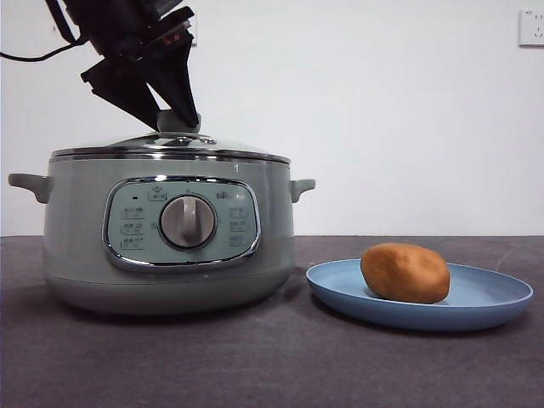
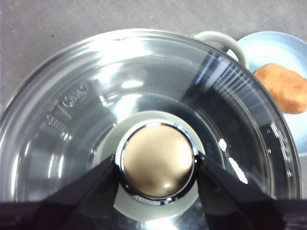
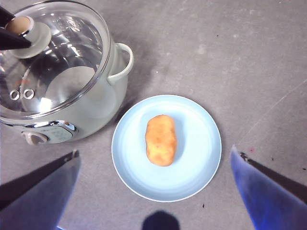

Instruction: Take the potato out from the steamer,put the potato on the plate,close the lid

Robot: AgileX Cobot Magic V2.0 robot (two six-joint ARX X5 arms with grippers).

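Grey tabletop; left gripper [image 2: 157, 165] pinches the lid [image 2: 86, 120] knob atop the steamer [image 1: 170, 246].

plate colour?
Matte light blue plate, plain, no pattern; clearest in the right wrist view, potato on it.

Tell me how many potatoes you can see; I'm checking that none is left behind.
1: the potato lies on the plate, beside the pot. The lid is on; its glass shows none inside.
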